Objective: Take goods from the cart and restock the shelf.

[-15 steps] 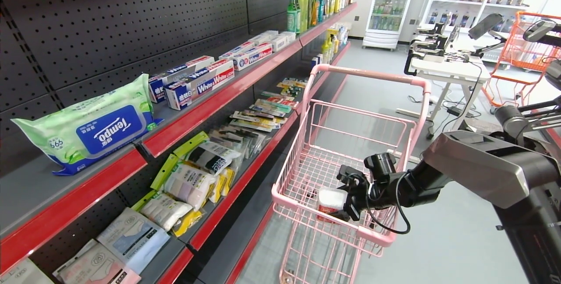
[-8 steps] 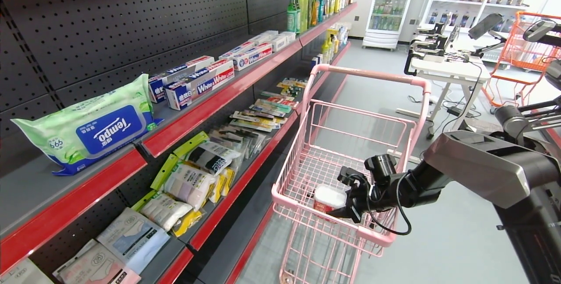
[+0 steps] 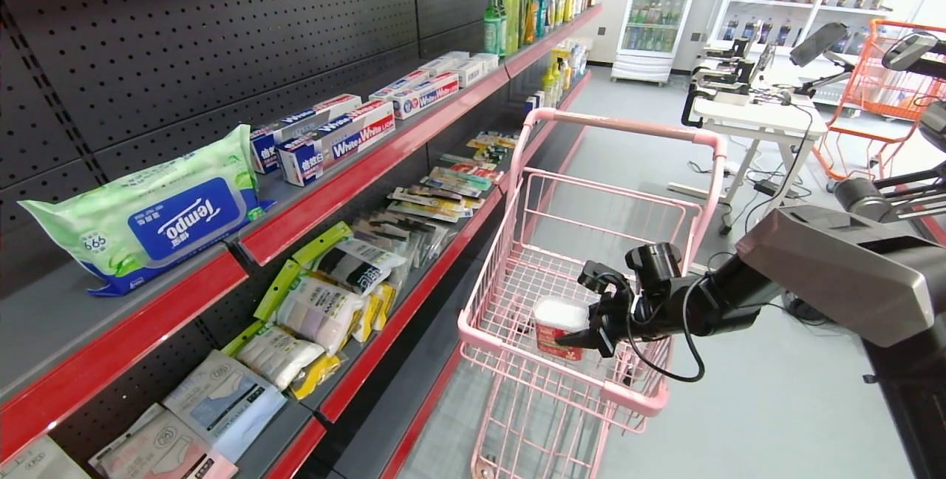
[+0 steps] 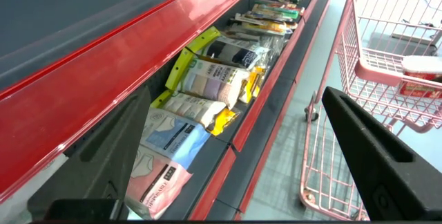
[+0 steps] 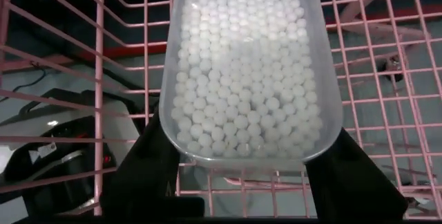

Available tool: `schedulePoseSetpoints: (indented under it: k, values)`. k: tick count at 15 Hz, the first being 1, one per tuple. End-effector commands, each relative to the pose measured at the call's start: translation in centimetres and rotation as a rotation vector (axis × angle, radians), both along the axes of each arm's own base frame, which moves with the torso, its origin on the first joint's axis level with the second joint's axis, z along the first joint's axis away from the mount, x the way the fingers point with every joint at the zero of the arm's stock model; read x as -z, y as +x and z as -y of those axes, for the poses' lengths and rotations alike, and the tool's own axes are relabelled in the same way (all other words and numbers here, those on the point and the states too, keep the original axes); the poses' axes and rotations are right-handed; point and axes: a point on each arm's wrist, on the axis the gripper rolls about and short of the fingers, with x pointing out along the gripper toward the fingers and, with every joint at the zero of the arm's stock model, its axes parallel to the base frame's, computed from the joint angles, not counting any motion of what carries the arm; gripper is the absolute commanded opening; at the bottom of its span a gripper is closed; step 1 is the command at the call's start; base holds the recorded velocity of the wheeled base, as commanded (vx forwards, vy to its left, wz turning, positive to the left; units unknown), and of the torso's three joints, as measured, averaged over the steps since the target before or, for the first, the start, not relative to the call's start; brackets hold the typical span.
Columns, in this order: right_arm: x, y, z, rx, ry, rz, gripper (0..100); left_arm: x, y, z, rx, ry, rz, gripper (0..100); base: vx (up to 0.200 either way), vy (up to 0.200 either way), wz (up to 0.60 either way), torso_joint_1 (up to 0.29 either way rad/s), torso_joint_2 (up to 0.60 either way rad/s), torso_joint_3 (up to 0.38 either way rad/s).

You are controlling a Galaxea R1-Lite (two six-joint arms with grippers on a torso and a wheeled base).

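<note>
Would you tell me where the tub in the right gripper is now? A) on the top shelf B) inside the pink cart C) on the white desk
B: the right gripper, jaws shut on the tub, holds it between the wire walls of the pink cart.

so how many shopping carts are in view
2: a pink cart beside the shelves, and an orange cart at the far right behind the desk. Others may be hidden.

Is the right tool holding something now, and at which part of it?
The right tool grips the tub of white beads by its two opposite sides, inside the pink cart.
</note>
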Motion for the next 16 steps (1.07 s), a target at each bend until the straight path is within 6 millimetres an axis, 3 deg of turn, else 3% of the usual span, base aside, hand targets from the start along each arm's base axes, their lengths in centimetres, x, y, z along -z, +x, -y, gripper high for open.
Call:
schedulePoseSetpoints:
  k: [1, 4, 9, 11, 13, 14, 15, 16]
  values:
    - [-1.8, 0.0, 0.4, 0.023, -0.008, 0.04, 0, 0.0, 0.0, 0.0, 0.0, 0.001, -0.001, 100, 0.0, 0.0, 0.0, 0.0, 0.0, 0.0]
    - [-3.3, -0.2, 0.9, 0.077, -0.024, 0.055, 0, 0.0, 0.0, 0.0, 0.0, 0.001, -0.001, 100, 0.0, 0.0, 0.0, 0.0, 0.0, 0.0]
    - [-10.9, -2.2, 2.3, 0.39, -0.049, 0.11, 0, 0.0, 0.0, 0.0, 0.0, 0.001, -0.001, 100, 0.0, 0.0, 0.0, 0.0, 0.0, 0.0]
    - [-14.9, -4.4, 2.8, 0.511, -0.01, 0.15, 0, 0.0, 0.0, 0.0, 0.0, 0.001, -0.001, 100, 0.0, 0.0, 0.0, 0.0, 0.0, 0.0]
    - [-18.7, -8.5, 3.4, 0.633, 0.025, 0.194, 0, 0.0, 0.0, 0.0, 0.0, 0.001, -0.001, 100, 0.0, 0.0, 0.0, 0.0, 0.0, 0.0]
    - [-19.3, -9.5, 3.6, 0.654, 0.025, 0.204, 0, 0.0, 0.0, 0.0, 0.0, 0.001, -0.001, 100, 0.0, 0.0, 0.0, 0.0, 0.0, 0.0]
    - [-20.6, -13.6, 4.6, 0.755, -0.008, 0.248, 0, 0.0, 0.0, 0.0, 0.0, 0.001, -0.001, 100, 0.0, 0.0, 0.0, 0.0, 0.0, 0.0]
    - [-20.9, -15.1, 5.1, 0.796, -0.025, 0.268, 0, 0.0, 0.0, 0.0, 0.0, 0.001, -0.001, 100, 0.0, 0.0, 0.0, 0.0, 0.0, 0.0]
